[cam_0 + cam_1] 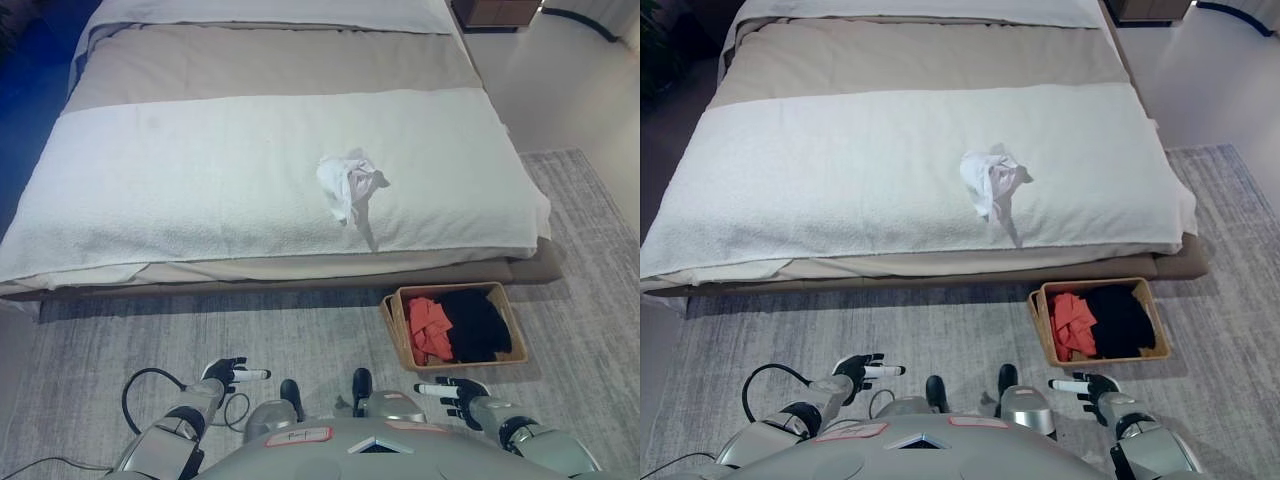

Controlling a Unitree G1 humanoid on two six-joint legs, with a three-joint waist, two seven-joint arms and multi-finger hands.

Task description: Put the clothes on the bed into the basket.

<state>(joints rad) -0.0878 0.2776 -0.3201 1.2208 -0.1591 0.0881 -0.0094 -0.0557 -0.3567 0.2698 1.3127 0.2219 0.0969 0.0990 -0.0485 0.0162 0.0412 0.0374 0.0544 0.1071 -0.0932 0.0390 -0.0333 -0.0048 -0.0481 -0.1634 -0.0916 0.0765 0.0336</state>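
A crumpled white garment (349,184) lies on the white blanket of the bed (200,170), right of its middle and near the front edge. A woven basket (512,318) stands on the rug below the bed's right front corner; it holds an orange-red cloth (429,326) and a black cloth (476,322). My left hand (228,374) hangs low at the lower left over the rug, fingers straight, empty. My right hand (455,393) hangs low at the lower right, just in front of the basket, fingers straight, empty. Both hands are far from the white garment.
A grey rug (250,330) covers the floor between me and the bed. A beige cover (280,60) lies across the bed's far half. A dark wooden nightstand (495,12) stands at the top right. Bare pale floor (570,80) lies right of the bed.
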